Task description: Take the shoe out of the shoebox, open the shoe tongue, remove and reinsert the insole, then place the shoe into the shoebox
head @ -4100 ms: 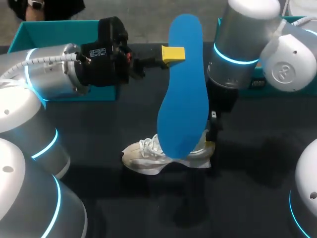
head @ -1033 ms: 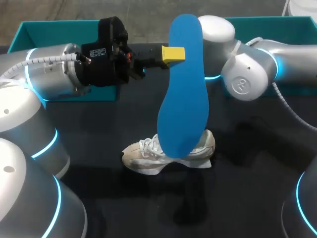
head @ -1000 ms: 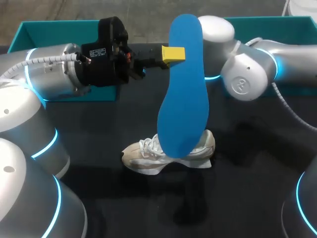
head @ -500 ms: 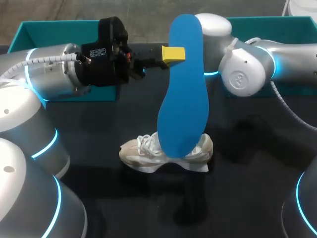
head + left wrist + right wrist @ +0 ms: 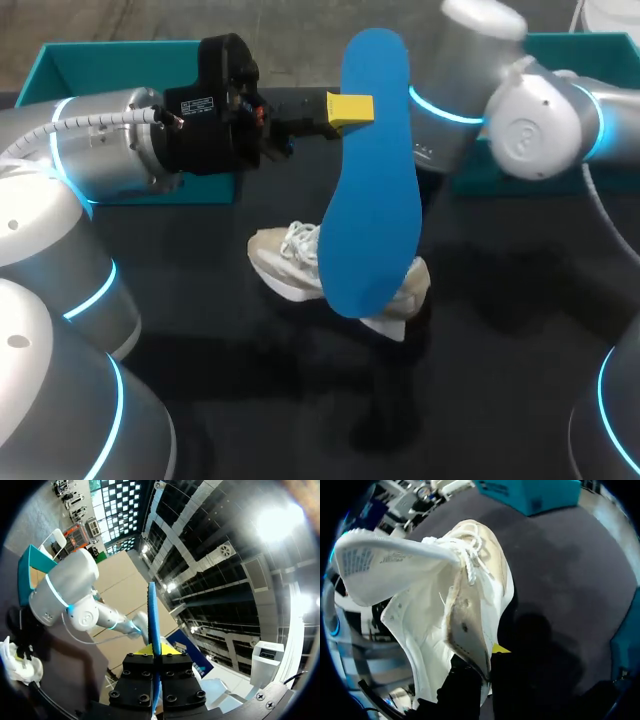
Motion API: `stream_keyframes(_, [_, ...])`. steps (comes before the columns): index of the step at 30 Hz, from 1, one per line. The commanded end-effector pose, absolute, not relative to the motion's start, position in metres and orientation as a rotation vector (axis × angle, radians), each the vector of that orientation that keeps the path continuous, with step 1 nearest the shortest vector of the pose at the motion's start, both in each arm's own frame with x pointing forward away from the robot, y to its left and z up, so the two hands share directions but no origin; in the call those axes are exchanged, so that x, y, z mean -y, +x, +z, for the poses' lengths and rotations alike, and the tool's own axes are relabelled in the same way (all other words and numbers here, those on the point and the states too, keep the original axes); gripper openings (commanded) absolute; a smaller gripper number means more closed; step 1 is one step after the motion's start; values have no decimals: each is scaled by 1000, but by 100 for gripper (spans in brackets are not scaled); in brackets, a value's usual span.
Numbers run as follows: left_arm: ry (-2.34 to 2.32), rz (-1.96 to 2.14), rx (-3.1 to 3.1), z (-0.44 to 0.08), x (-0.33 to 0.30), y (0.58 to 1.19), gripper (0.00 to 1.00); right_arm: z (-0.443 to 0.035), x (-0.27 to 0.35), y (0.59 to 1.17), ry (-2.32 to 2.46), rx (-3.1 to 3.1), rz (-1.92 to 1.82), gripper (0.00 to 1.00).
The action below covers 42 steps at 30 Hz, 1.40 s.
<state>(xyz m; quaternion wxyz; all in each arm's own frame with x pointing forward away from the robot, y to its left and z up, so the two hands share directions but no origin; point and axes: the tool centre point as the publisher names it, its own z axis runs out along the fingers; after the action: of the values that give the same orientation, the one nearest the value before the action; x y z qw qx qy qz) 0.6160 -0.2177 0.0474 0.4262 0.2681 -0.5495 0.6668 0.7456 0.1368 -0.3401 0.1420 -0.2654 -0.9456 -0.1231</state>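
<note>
My left gripper [image 5: 350, 108] is shut on the upper part of a blue insole [image 5: 370, 190], which stands upright above the table's middle. In the left wrist view the insole [image 5: 153, 615] shows edge-on between the fingers. A white and beige shoe [image 5: 290, 258] is tilted behind the insole, toe toward the left and raised. My right arm [image 5: 520, 120] comes in from the back right, and the insole hides its gripper in the head view. In the right wrist view the right gripper [image 5: 487, 662] is shut on the heel collar of the shoe [image 5: 470, 580], laces and opening in sight.
Two teal box halves stand along the table's back edge, one at the left [image 5: 100, 60] behind my left arm and one at the right [image 5: 600, 45] behind my right arm. The dark tabletop [image 5: 480, 380] stretches in front of the shoe.
My right gripper has shut on the shoe's heel, swinging the toe up and back. The left arm and insole have not moved.
</note>
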Motion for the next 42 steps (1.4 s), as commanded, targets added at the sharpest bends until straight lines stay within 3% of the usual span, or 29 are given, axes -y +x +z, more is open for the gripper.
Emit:
stream_keyframes(1, [671,1669,1371,47,219,616,0,-334,-132,734,-872,2719,-528,0])
stream_keyframes(17, [671,1669,1371,47,219,616,0,-334,-132,734,-872,2719,-528,0])
stream_keyframes(33, [671,1669,1371,47,219,616,0,-322,-115,740,-1961,2317,-539,0])
stream_keyframes(42, [671,1669,1371,47,219,616,0,-339,-125,738,-2117,2171,-607,0])
